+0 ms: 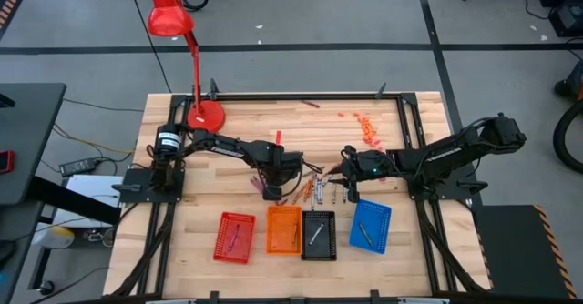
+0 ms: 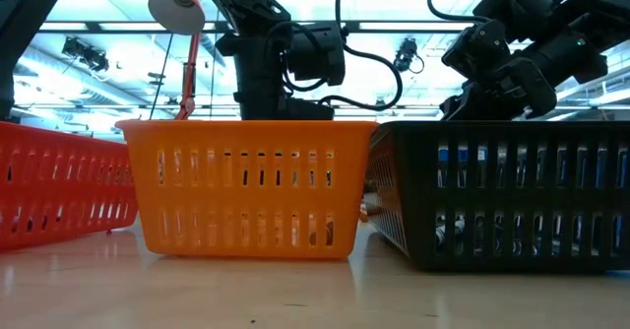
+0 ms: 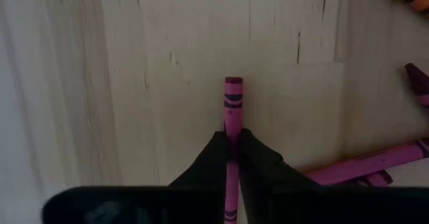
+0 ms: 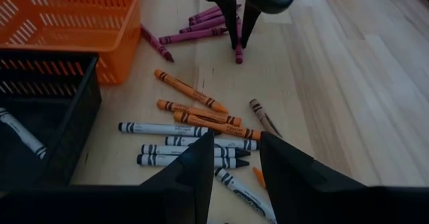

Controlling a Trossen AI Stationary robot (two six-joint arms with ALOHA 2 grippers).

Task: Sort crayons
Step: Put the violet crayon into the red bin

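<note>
My left gripper (image 3: pixel 232 147) is shut on a maroon-purple crayon (image 3: pixel 232 96); it also shows in the high view (image 1: pixel 271 191) and far off in the right wrist view (image 4: pixel 236 33). My right gripper (image 4: pixel 234 158) is open over a scatter of loose crayons lying flat on the table: orange ones (image 4: pixel 201 115), grey-white ones (image 4: pixel 161 129) and a maroon-purple heap (image 4: pixel 198 26). In the high view it (image 1: pixel 351 191) stands right of the scatter (image 1: pixel 311 191). My left gripper pinches the crayon between its two fingers (image 3: pixel 258 163), with the crayon lying across them and an end (image 3: pixel 232 83) sticking out on either side. The fingers point down from above. The crayon is held nearly level, close to the tabletop; whether it touches, I cannot tell.
Four mesh trays stand in a row near the table's near edge: red (image 1: pixel 219 240), orange (image 1: pixel 273 231), black (image 1: pixel 308 240), blue (image 1: pixel 383 222), each holding a crayon. A red desk lamp (image 1: pixel 196 67) stands at the far left. Bright crumbs (image 1: pixel 369 122) lie at the far right.
</note>
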